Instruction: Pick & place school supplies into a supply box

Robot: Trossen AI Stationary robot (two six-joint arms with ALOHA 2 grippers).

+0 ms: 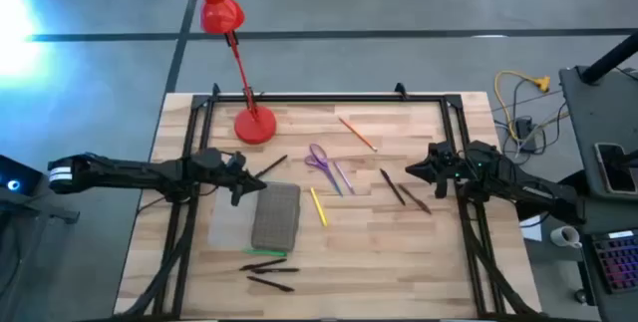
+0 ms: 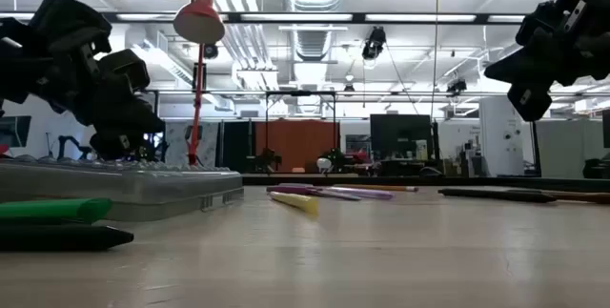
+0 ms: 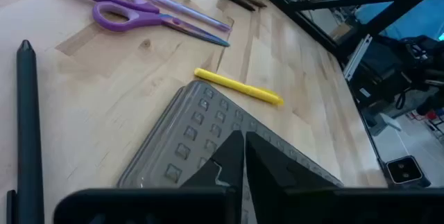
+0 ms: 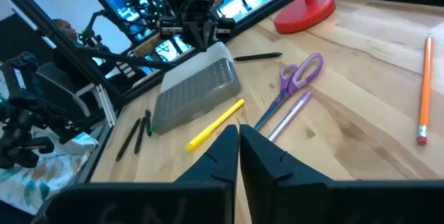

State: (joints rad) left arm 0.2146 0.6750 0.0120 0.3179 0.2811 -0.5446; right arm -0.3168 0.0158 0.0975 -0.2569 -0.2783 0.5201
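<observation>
The supply box (image 1: 276,214), translucent with a grey gridded lid, lies flat left of the table's centre and shows in the low view (image 2: 124,182). My left gripper (image 1: 239,184) is shut and hovers at the box's far left corner (image 3: 243,141). My right gripper (image 1: 411,170) is also shut and held above the table's right part (image 4: 238,132). Between them lie the purple scissors (image 1: 321,160), a purple pen (image 1: 342,176), a yellow marker (image 1: 318,206), an orange pencil (image 1: 357,134) and two dark pens (image 1: 402,192). A black pen (image 1: 271,165) lies beside the left gripper.
A green marker (image 1: 265,252) and dark pens (image 1: 269,272) lie near the front edge, below the box. The red desk lamp (image 1: 254,125) stands at the far edge, its head (image 1: 219,8) beyond the table. Black frame rails (image 1: 189,162) run along both sides.
</observation>
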